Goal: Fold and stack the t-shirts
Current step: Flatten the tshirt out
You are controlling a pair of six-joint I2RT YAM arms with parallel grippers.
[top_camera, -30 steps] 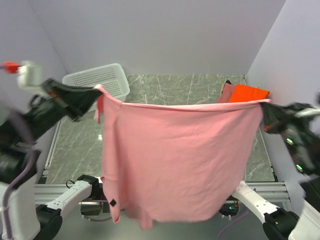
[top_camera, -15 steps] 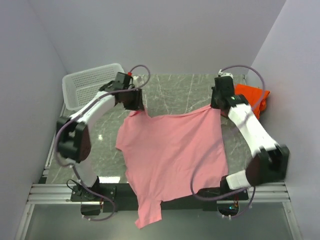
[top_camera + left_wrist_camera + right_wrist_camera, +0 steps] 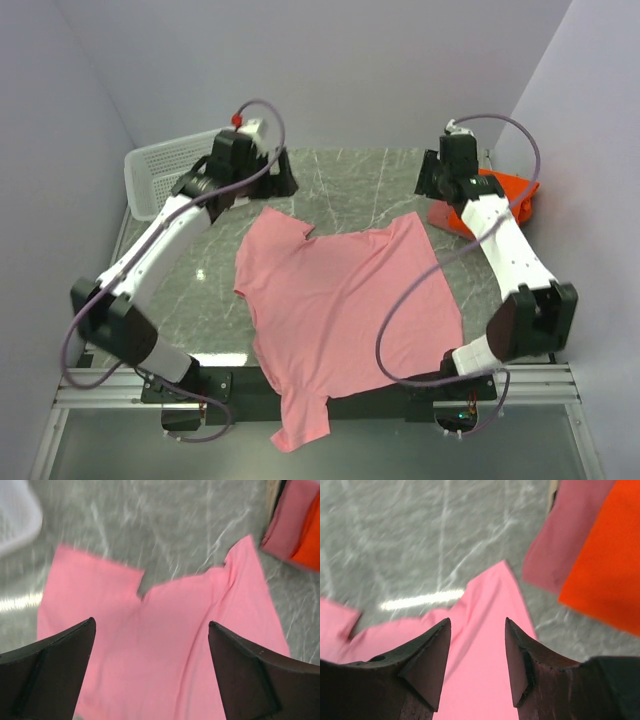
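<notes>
The light pink t-shirt (image 3: 340,300) lies spread flat on the marble table, and its lower part hangs over the near edge. My left gripper (image 3: 275,182) hovers open just beyond the shirt's far left corner, with nothing between its fingers. In the left wrist view the gripper (image 3: 151,622) stands above the pink t-shirt (image 3: 165,650). My right gripper (image 3: 432,186) is open and empty beyond the far right corner, seen in its wrist view (image 3: 477,621) over the pink cloth (image 3: 485,675). The bright orange t-shirt (image 3: 508,190) and the dusty rose t-shirt (image 3: 448,214) lie at the far right.
A white perforated basket (image 3: 165,165) stands at the far left corner. Grey walls close in the table on three sides. The aluminium frame (image 3: 120,385) with both arm bases runs along the near edge.
A second ago the pink t-shirt hung stretched between both shut grippers. It came down onto the table, both grippers opened and let go, and they are now lower and closer together.
</notes>
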